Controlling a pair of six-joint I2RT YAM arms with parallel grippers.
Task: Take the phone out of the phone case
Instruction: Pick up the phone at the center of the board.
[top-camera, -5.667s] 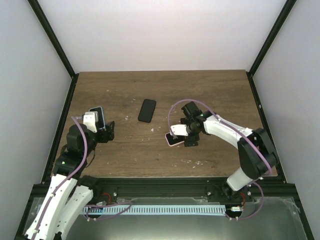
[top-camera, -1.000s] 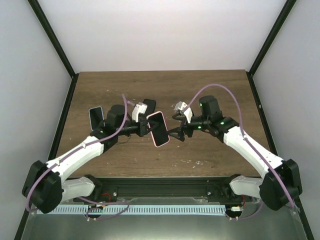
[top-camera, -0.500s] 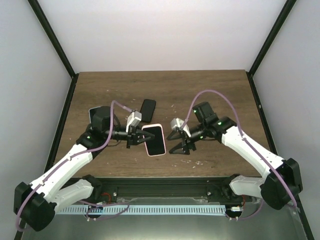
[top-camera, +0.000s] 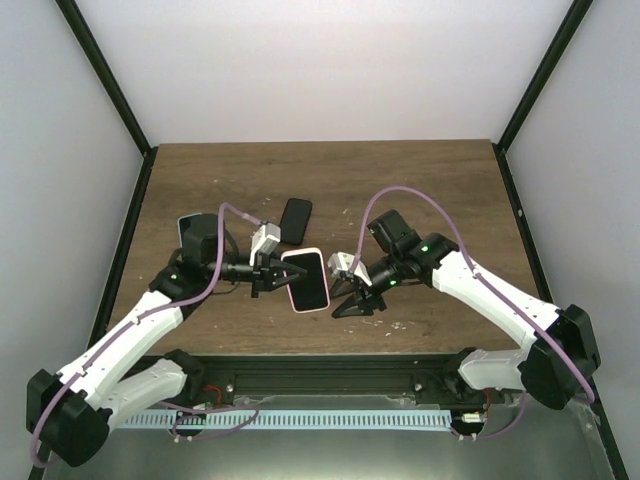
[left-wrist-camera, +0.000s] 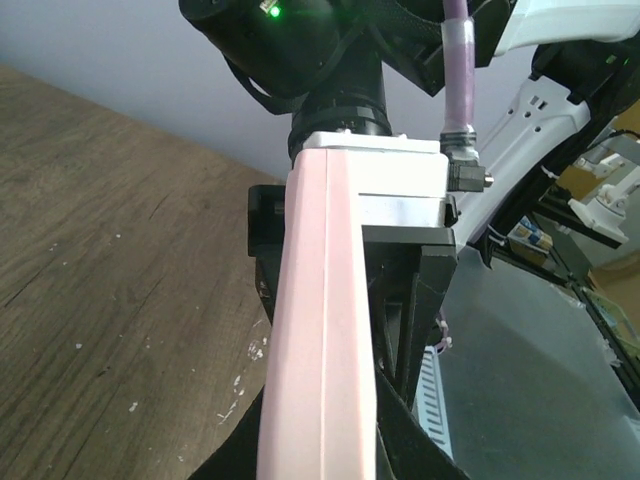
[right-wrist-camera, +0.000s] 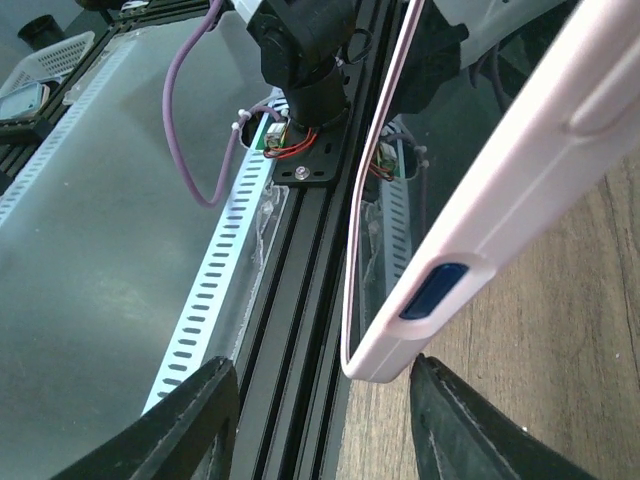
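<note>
Wooden table (top-camera: 400, 180), left gripper (top-camera: 280, 277) clamping pink-cased phone (top-camera: 310, 283), right gripper (top-camera: 343, 298) spread, seemingly not touching.

**Pretty sure this is a robotics lab test cell**

We're looking at a lab bench rig here, not anyone's home or office. The wooden tabletop (top-camera: 420, 180) is boxed in by plain white panels (top-camera: 330, 70) set in a black frame (top-camera: 100, 85), like a purpose-built recording booth. The left arm (top-camera: 120, 335) and right arm (top-camera: 500, 295) are bolted to a black aluminium rail (top-camera: 330, 378) at the near edge. We can see purple cables (left-wrist-camera: 458, 70) running off them, and a slotted cable strip (top-camera: 330, 420) over bare sheet metal (top-camera: 330, 455). In the left wrist view we also spot a clutter of boxes and gear (left-wrist-camera: 530, 240) beyond the cell.
</note>
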